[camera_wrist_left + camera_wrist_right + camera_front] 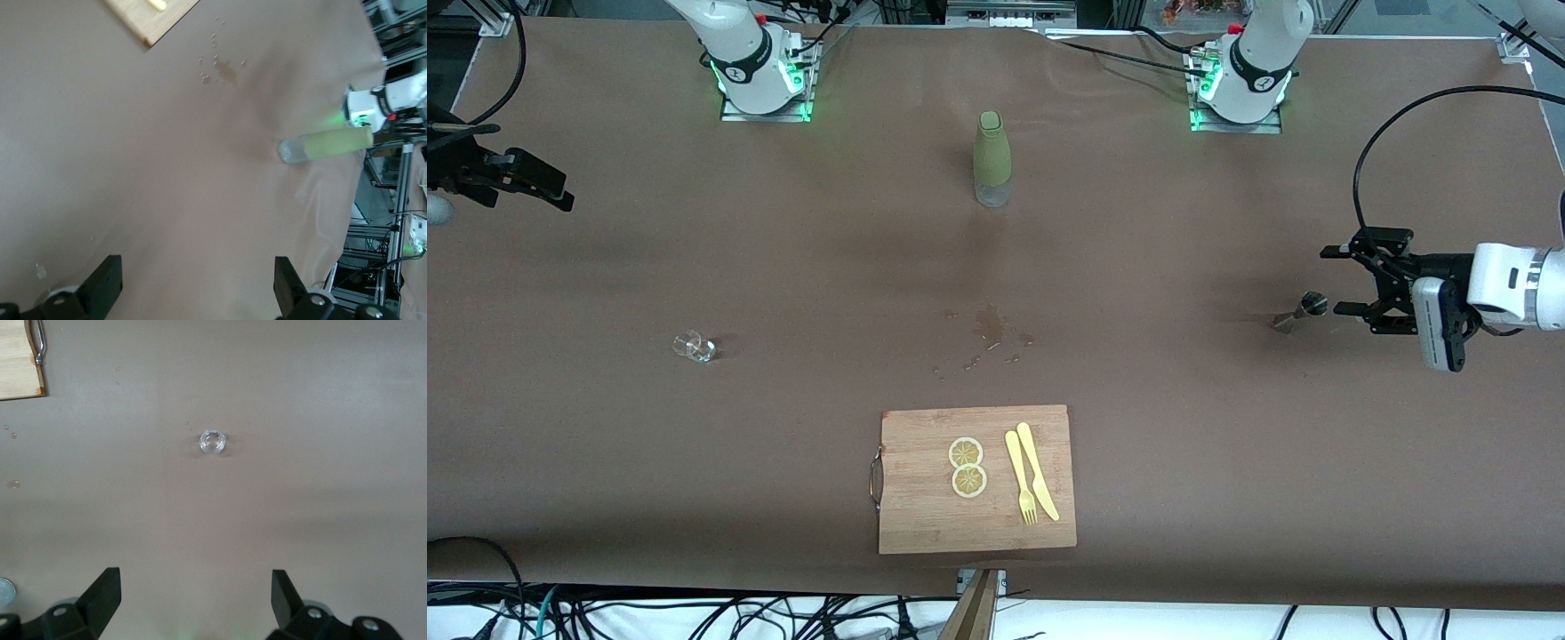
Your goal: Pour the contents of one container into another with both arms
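Bottle (pixel 992 160) in olive green with a clear base stands upright between the two arm bases, capped as far as the front view shows. The small clear glass (pixel 694 346) sits by itself toward the right arm's end of the table, nearer the front camera than the bottle, and the little metal jigger (pixel 1302 311) stands toward the left arm's end, with the left gripper (pixel 1347 281) well above the table. A wet patch with scattered droplets (pixel 987 338) marks the brown cloth (pixel 783 267) between the bottle and the cutting board (pixel 925 516), which carries two lemon slices (pixel 967 467) plus a yellow fork (pixel 1019 476) and knife (pixel 1037 458).

Both grippers have their fingers spread wide and hold nothing. The right gripper (pixel 538 182) hangs over the right arm's end of the table.

Honest read — this layout fits either a pour already done with everything set back down, or containers waiting to be picked up. The spill hints at liquid having landed on the cloth, but can't settle it.

What could go wrong: the glass is tiny and see-through, so a grasp could clip its rim and tip it. The jigger looks narrow-waisted and top-heavy, easy to knock over with an open finger on the way down. And the damp cloth could let a container slide — more spill.
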